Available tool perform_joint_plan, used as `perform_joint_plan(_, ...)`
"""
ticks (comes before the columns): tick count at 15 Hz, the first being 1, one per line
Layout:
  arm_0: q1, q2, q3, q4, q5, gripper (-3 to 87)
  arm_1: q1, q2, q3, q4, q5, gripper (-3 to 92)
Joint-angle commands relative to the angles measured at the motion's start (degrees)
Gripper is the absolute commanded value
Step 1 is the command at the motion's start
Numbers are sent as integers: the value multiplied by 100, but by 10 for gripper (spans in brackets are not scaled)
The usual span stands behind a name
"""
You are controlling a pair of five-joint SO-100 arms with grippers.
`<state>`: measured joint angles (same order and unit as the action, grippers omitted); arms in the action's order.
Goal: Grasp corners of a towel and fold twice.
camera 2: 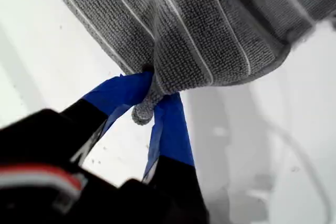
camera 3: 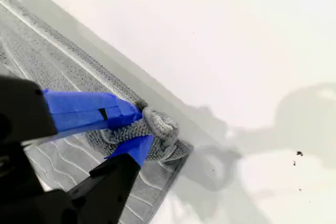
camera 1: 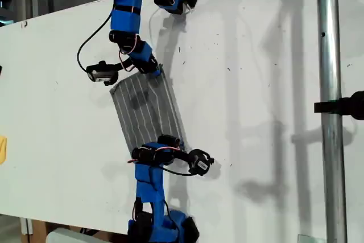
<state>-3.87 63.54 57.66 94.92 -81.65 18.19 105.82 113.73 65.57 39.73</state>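
The towel (camera 1: 148,109), grey with thin white stripes, is held as a broad slanted rectangle over the white table (camera 1: 256,112). My first gripper (camera 1: 154,71) is at its far end in the exterior view. In the first wrist view the blue fingers (camera 2: 153,95) are shut on a bunched corner (camera 2: 142,113), with the towel (camera 2: 210,30) lifted clear of the table. My second gripper (camera 1: 173,140) is at the towel's near end. Its blue fingers (camera 3: 140,128) pinch a rolled corner (camera 3: 160,124) while the towel (camera 3: 47,61) is held up off the table behind them.
A metal pole (camera 1: 330,106) with a black clamp (camera 1: 347,105) stands at the exterior view's right. A yellow object (camera 1: 2,149) shows at that view's left edge. A loose white cable (camera 1: 152,24) lies by the first arm. Bare table spreads to the towel's right in the exterior view.
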Motion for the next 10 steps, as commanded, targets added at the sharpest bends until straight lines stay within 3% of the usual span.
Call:
perform_joint_plan(1, -817, 492, 70, 105, 413, -29, 756, -615, -791, -413, -475, -3)
perform_joint_plan(4, -1793, 536, 176, 141, 1222, -29, 1644, -2021, -1969, -905, -1195, -3)
perform_joint_plan(10, -3384, 800, 185, 158, 2522, -29, 2637, -3981, -5229, -738, -1846, -3)
